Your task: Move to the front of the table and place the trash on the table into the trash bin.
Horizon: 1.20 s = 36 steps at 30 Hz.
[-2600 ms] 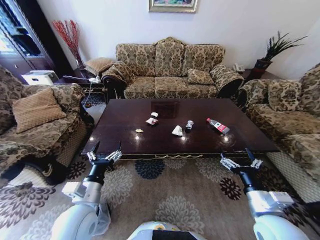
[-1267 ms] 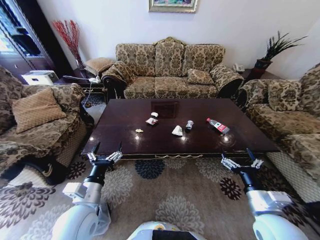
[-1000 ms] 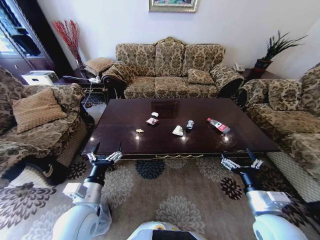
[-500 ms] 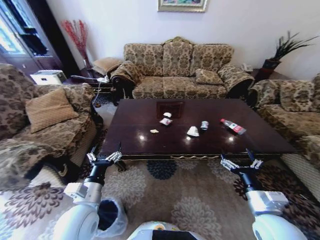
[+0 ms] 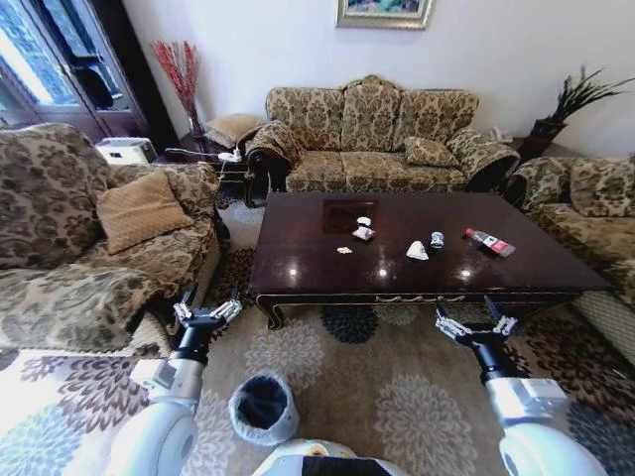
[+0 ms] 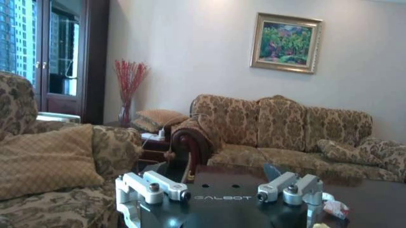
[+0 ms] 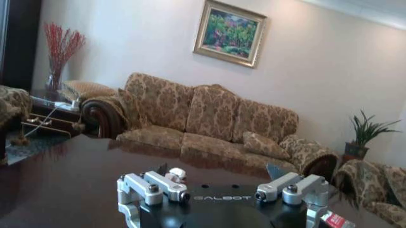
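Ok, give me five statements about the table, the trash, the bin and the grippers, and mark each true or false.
1. The trash bin stands on the carpet near the left arm. True.
2. The bottle stands upright on the table. False: it lies on its side.
3. The left gripper holds a can. False: it is open and empty.
4. The right gripper is open. True.
5. The crumpled white paper lies in the bin. False: it lies on the table.

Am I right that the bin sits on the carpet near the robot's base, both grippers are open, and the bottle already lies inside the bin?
Not quite. The head view shows the bottle lying on the table with the other litter. The trash bin does sit on the carpet near the base, and the left gripper and right gripper are both open.
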Motion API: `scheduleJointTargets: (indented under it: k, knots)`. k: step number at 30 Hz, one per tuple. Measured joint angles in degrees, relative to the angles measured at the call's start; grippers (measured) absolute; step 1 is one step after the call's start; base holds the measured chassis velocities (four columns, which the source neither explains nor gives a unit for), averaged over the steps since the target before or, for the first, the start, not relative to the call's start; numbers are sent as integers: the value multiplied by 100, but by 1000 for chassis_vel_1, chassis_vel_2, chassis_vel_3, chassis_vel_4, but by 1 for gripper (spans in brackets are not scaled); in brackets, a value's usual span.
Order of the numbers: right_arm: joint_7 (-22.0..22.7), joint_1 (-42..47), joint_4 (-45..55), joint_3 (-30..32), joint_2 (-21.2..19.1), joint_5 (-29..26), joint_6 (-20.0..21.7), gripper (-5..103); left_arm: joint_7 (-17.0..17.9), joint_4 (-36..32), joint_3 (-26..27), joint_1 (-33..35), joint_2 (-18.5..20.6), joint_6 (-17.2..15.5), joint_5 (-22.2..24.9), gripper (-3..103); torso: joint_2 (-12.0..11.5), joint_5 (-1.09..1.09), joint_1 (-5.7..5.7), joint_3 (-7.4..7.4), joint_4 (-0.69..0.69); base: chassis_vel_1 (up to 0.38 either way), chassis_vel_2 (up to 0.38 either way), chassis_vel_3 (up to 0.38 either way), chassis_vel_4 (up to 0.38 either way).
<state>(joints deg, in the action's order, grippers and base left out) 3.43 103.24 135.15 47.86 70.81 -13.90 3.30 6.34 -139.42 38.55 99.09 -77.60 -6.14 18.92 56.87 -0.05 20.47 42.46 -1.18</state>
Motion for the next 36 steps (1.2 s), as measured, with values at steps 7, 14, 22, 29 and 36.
scheduleJointTargets:
  k: [7, 14, 22, 29, 36]
  knots:
    - [31, -5, -198, 5, 0, -48, -27, 100, 14, 620, 19, -103, 31, -67, 22, 100, -6, 11, 14, 7, -1, -27, 1, 37, -2]
    - [53, 48, -379, 41, 18, -51, -198, 100, -250, 1908, 111, -235, 70, 35, 135, 100, -5, 2, 8, 5, -1, -51, -2, 26, 6]
    - [59, 146, -647, 99, 37, -73, -477, 100, -743, 3977, 107, -523, 69, 309, 62, 100, -4, 6, 5, 3, 1, 13, 3, -10, 1]
    - [59, 253, -800, 166, 21, -108, -671, 100, -1183, 5426, 16, -776, -101, 548, -21, 100, -4, 5, 8, 4, -2, 0, 0, 0, 0]
    - [103, 306, -857, 185, -50, -109, -694, 100, -1529, 6717, -9, -1312, -198, 744, -32, 100, -4, 5, 7, 4, -1, 0, 0, 0, 0]
